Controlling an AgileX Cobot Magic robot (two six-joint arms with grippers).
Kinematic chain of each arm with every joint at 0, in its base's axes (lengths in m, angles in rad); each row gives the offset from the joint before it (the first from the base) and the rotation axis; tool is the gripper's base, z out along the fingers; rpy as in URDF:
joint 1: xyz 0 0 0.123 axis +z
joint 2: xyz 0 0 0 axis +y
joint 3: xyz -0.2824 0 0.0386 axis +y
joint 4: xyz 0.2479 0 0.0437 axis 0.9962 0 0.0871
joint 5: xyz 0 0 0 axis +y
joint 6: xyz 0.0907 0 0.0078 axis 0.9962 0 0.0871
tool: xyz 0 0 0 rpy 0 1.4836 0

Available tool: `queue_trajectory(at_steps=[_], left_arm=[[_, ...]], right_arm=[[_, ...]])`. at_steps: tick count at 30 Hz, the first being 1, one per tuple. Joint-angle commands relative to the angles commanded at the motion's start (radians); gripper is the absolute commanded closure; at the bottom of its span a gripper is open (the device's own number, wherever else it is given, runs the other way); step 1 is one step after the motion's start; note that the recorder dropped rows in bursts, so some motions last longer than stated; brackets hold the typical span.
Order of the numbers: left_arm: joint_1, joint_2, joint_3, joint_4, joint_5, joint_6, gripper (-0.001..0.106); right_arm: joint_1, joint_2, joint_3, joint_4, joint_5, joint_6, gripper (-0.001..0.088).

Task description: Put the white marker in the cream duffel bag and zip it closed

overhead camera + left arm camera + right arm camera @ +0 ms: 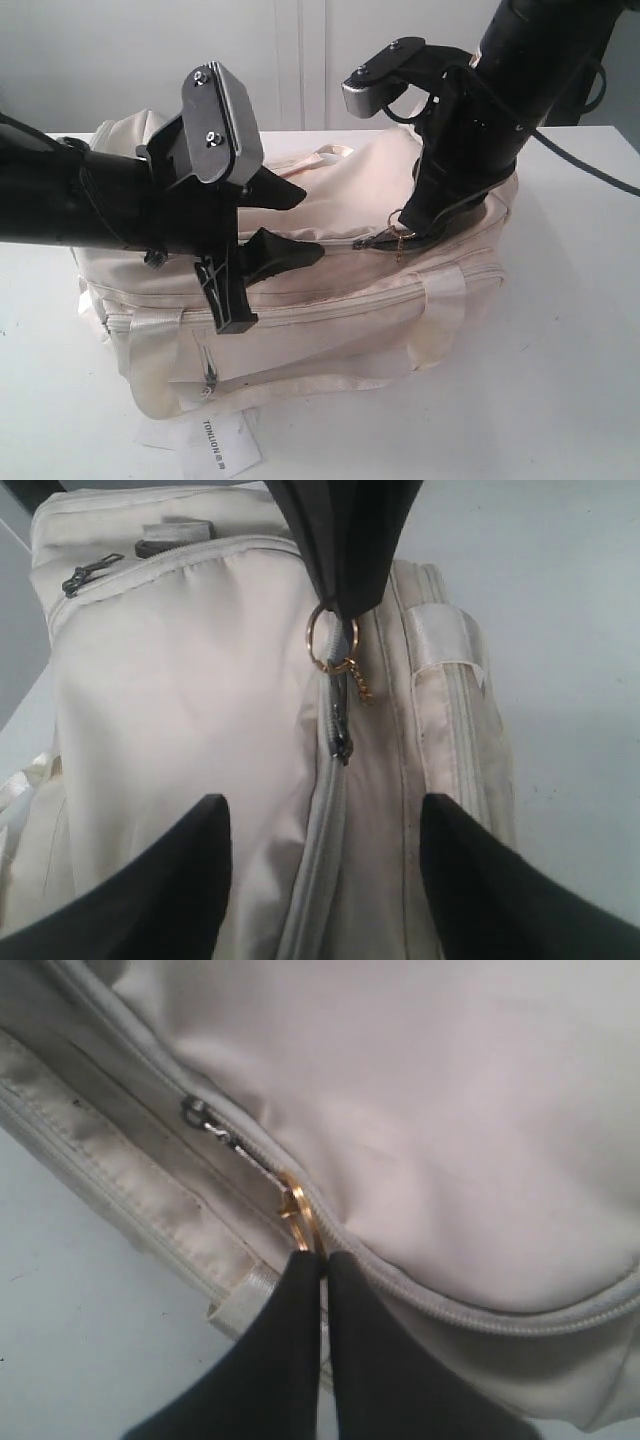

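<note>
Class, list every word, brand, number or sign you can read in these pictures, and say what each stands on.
"TONLION": dark print on the white paper tag lying at the base of the cream fabric duffel bag; the small marks after it are too blurred to read.
Nothing else is readable in any view.

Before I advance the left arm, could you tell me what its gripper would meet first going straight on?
Probably the zip pull and its gold ring, which the right gripper pinches, dead ahead between the left gripper's open jaws. It may brush the cream duffel bag's top first; depth is unclear.
</note>
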State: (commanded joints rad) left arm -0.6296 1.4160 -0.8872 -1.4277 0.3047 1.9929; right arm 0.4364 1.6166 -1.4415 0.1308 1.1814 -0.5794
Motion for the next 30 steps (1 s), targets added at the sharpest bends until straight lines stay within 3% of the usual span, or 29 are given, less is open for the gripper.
queue_trajectory(at_steps=[16, 19, 26, 30], left_arm=[[0.0, 0.128, -0.043, -0.031, -0.021, -0.004, 0.046], [0.0, 0.131, -0.043, -0.031, -0.02, -0.004, 0.058], [0.0, 0.131, -0.043, -0.031, -0.046, -0.004, 0.106], [0.0, 0.131, -0.043, -0.031, -0.055, -0.004, 0.105]], right_arm=[[0.0, 0.0, 0.0, 0.003, -0.002, 0.0, 0.0868], [0.0, 0.0, 0.0, 0.003, -0.002, 0.0, 0.0868], [0.0, 0.0, 0.0, 0.003, -0.002, 0.006, 0.0868], [0.0, 0.0, 0.0, 0.003, -0.002, 0.0, 0.0868]])
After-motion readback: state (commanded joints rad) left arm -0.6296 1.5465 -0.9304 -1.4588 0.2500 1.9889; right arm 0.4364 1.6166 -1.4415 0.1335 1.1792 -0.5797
